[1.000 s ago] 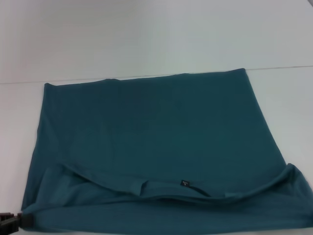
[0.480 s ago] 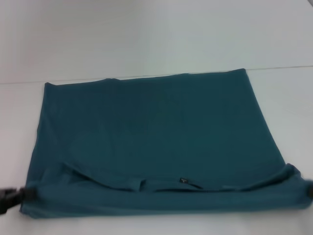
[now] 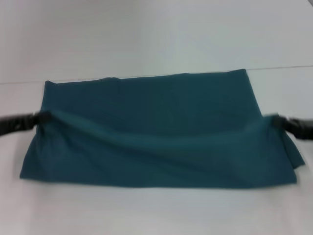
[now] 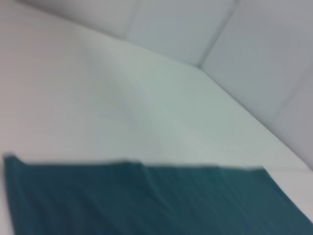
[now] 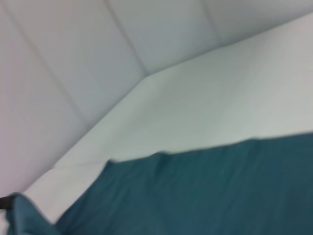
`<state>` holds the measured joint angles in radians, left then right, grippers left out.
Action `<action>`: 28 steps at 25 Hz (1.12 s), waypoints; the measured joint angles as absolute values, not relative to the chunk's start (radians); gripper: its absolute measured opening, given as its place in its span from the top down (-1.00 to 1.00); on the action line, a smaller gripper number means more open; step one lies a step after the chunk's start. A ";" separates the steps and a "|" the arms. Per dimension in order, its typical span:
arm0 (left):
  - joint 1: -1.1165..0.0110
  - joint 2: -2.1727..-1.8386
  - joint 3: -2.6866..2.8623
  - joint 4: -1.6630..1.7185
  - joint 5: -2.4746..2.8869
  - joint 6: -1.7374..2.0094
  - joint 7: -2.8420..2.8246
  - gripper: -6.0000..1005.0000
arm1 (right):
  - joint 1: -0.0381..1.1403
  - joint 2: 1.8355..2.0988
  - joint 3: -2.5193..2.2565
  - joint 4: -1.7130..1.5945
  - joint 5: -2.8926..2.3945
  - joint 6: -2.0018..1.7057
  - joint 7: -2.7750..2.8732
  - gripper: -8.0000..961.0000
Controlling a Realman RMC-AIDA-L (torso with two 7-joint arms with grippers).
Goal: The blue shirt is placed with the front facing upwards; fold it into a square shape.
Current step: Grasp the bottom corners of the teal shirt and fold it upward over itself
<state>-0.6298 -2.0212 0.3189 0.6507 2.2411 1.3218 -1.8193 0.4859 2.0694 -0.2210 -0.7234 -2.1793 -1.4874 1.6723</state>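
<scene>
Both pincers are gripping cloth here. The left pincer (image 3: 36, 119) is clamped on the left end of a lifted fold of the big dark teal-blue cotton T-shirt (image 3: 156, 132), and the right pincer (image 3: 279, 122) is pinching the matching right end. They hold the fold taut between them, with a slight sag in the middle. My read is that they're carrying the near part of the shirt over toward its far edge, so holding both ends level should keep the fold line straight and the result squarish.

The shirt itself lies spread across the middle of the plain white worktop (image 3: 156, 210), far edge flat on the surface and running straight. No print or collar shows from the head view. Both wrist views just catch the shirt's far edge against bare worktop, with a dark fingertip visible at the left edge of the right one.
</scene>
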 joint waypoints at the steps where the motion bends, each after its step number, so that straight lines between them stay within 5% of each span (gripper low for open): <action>1: -0.648 -2.020 0.320 0.637 2.238 1.281 -1.821 0.89 | 0.506 2.068 -0.224 -0.709 -2.177 -1.443 1.670 0.94; 12: -0.796 -2.031 0.333 0.553 2.218 0.932 -1.815 0.89 | 0.721 2.079 -0.279 -0.564 -2.109 -0.997 1.569 0.94; 28: -0.839 -2.037 0.386 0.527 2.125 0.756 -1.783 0.89 | 0.784 2.083 -0.427 -0.512 -1.927 -0.792 1.516 0.94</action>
